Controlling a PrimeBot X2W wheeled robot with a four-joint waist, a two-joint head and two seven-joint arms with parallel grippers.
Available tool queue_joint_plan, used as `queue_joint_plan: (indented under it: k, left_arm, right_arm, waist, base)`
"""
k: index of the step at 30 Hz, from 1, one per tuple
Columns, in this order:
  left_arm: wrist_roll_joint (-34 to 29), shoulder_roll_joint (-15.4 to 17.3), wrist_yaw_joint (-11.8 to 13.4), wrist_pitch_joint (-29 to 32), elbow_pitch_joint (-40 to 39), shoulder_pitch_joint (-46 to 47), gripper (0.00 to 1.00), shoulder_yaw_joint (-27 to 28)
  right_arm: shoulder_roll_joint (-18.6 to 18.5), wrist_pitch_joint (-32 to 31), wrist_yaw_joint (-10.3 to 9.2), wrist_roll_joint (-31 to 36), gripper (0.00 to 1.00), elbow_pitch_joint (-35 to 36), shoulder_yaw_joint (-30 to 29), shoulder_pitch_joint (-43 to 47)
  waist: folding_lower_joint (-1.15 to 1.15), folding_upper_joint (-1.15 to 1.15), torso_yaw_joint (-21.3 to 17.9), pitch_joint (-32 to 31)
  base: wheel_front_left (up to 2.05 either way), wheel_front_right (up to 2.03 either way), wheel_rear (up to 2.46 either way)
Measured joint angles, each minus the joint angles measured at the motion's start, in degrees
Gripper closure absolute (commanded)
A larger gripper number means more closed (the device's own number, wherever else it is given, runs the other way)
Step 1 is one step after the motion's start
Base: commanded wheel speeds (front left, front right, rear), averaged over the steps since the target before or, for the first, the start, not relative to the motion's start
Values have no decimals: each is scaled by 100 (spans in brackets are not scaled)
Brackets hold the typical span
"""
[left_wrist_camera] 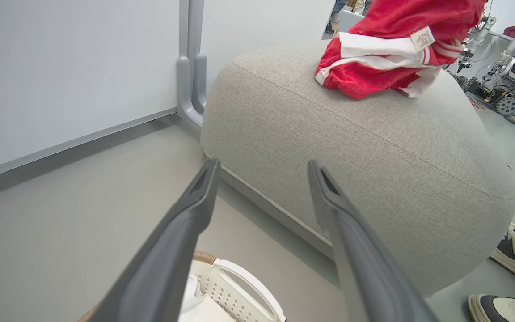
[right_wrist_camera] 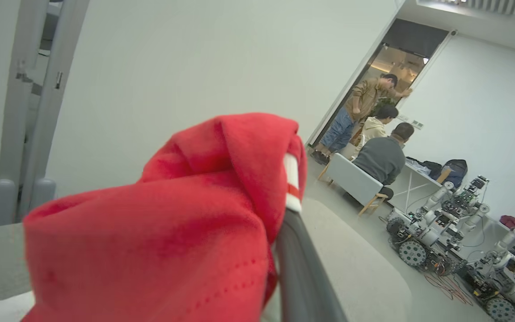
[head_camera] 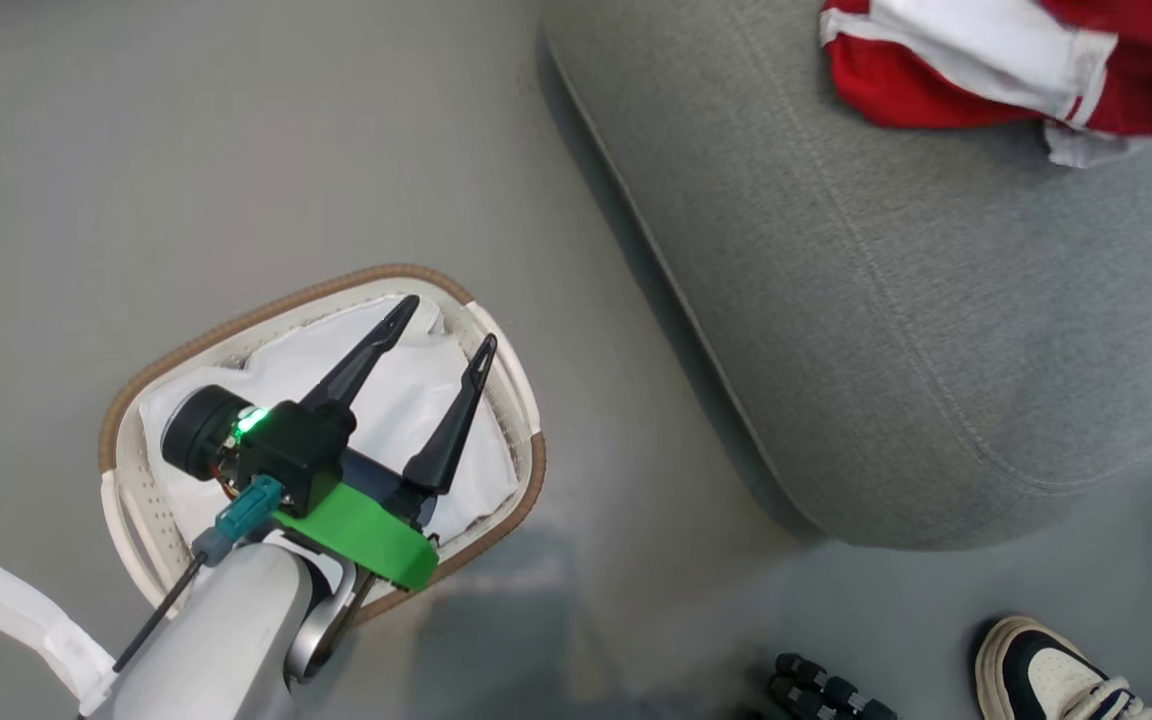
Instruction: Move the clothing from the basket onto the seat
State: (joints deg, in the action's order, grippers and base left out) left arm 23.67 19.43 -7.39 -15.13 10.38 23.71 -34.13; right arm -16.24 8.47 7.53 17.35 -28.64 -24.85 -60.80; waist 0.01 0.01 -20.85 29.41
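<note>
The red clothing [head_camera: 986, 60] with white panels rests on the far part of the grey seat [head_camera: 886, 300], cut off by the top edge of the head view. In the left wrist view the clothing [left_wrist_camera: 387, 53] sits bunched on top of the seat [left_wrist_camera: 351, 147], its upper part pulled upward. My right gripper [right_wrist_camera: 280, 217] is shut on the clothing [right_wrist_camera: 186, 223], which drapes over it; one dark finger [right_wrist_camera: 300, 273] shows. My left gripper [head_camera: 446, 330] hangs open and empty above the basket [head_camera: 336, 290], whose white liner [head_camera: 396, 400] shows inside.
Shoes [head_camera: 1056, 680] of a person stand on the floor at the seat's near corner. A white wall panel [left_wrist_camera: 61, 80] with a grey post runs behind the seat. Three persons [right_wrist_camera: 378, 134] and several wheeled robots [right_wrist_camera: 441, 228] are across the room.
</note>
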Motion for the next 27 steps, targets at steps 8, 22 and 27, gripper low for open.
queue_joint_plan:
  k: [8, 22, 27]
  left_arm:
    - [77, 137, 0, 0, -22, 43, 0, 24]
    - [199, 218, 0, 0, 82, 94, 0, 110]
    - [219, 143, 0, 1, 241, 62, 0, 153]
  right_arm:
    - [754, -87, 0, 357, 100, -415, -803, 882]
    - [1225, 249, 0, 644, 77, -1188, -1004, 1001]
    - [1260, 483, 0, 737, 0, -1260, -1082, 1175]
  waist:
    - [0, 0, 237, 416]
    - [0, 0, 466, 636]
    - [0, 0, 489, 470]
  base:
    - [0, 0, 0]
    - [0, 0, 0]
    - [0, 0, 0]
